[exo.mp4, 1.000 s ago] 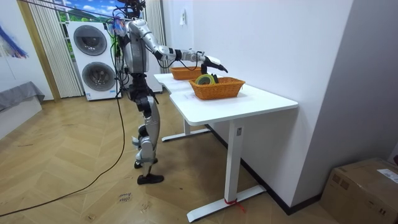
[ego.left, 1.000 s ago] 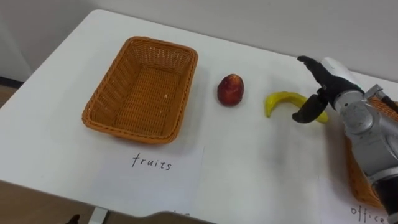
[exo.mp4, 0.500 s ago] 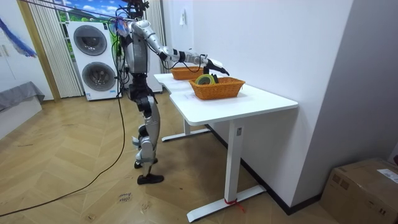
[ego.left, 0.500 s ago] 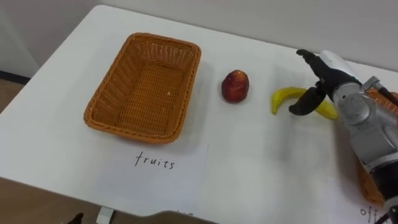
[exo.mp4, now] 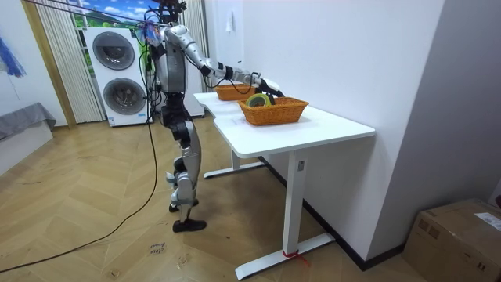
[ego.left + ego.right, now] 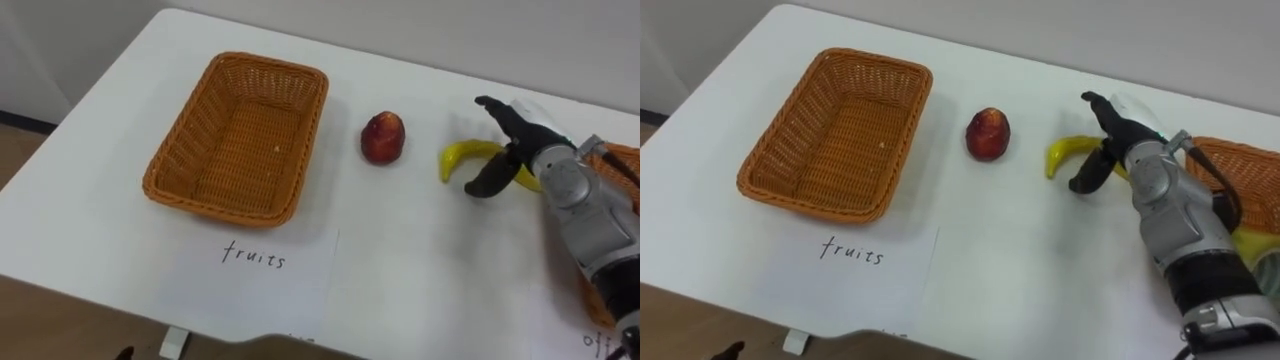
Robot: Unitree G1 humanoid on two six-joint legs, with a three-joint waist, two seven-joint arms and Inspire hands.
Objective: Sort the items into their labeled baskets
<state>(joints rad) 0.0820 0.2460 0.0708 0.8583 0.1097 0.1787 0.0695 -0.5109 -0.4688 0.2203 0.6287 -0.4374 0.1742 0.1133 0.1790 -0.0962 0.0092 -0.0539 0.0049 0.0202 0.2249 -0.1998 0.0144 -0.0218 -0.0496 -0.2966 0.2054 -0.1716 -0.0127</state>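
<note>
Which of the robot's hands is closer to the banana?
Right. The right hand hangs over the right end of the banana, with its fingers spread behind it and its thumb in front of it.

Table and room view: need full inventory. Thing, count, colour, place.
fruit basket: 1, orange-brown wicker, table's left part, no fruit in it
paper sheet: 1, white with handwriting, in front of that basket
red fruit: 1, red, between fruit basket and banana
banana: 1, yellow, right of the red fruit
second basket: 1, orange-brown wicker, table's right edge; something yellow-green inside, cannot tell what
table: 1, white, against the wall
washing machines: 2, white, stacked, behind the robot
cardboard box: 1, brown, floor, room view's right
right hand: 1, dark fingers, open, spread over the banana
</note>
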